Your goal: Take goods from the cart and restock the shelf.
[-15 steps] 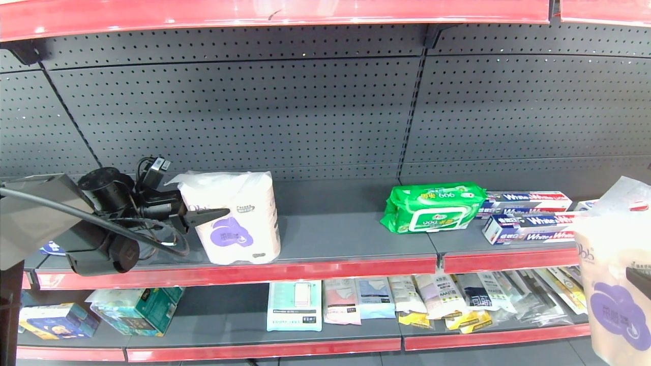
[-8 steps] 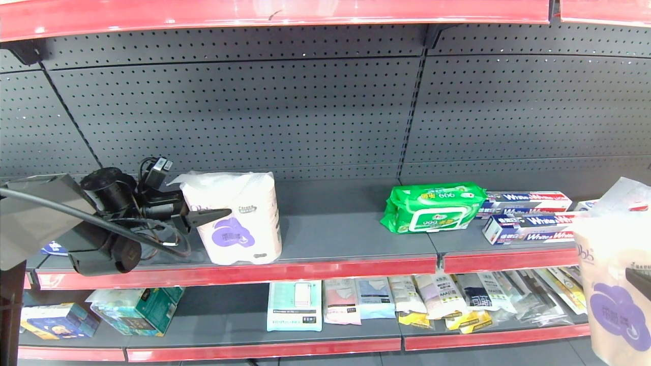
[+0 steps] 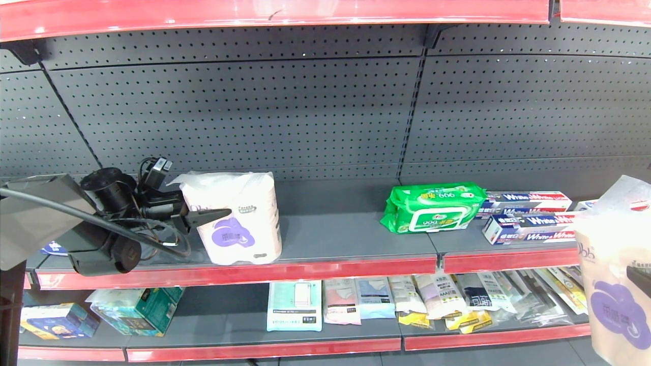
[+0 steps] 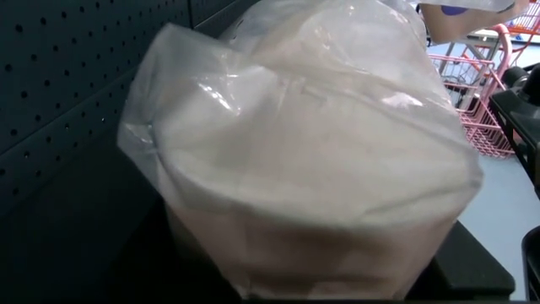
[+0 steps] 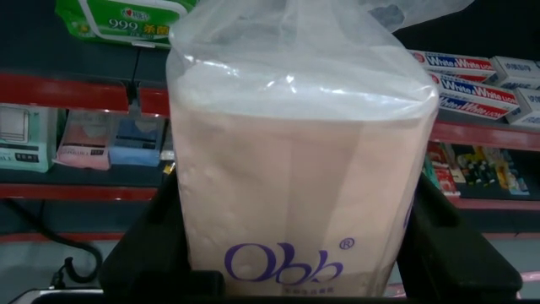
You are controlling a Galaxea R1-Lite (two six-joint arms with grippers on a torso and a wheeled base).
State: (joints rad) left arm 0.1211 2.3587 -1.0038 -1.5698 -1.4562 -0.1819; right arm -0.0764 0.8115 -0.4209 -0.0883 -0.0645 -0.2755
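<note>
Head view: almost nothing moves over the last second. The left gripper [image 3: 224, 208] stays well to the left of the green wipes pack [image 3: 432, 207], on the same shelf [image 3: 330, 236], and shifts only a hair. It straddles the shelved tissue pack [image 3: 236, 218], which stands upright just behind the red edge. The held tissue pack [image 3: 613, 284], right of the wipes and lower, stays put and is not yet carried toward the shelf.

Left wrist view: the shelved tissue pack [image 4: 312, 169] sits between the jaws. The one visible finger [image 4: 521, 135] is pressed against the wrap, with the pink cart [image 4: 472, 101] showing beyond the pack. The hand appears to be closed and has not yet let go. I take this pack as placed, with only the release and withdrawal left.

Right wrist view: the right gripper [image 5: 295, 253] is closed on the held tissue pack [image 5: 295, 160], with a black finger pressed to each side. The pack hangs in the air in front of the shelving, with the green wipes pack [image 5: 126, 17] beyond it. This second pack probably goes on the bare board left of the wipes once the left arm clears.
</note>
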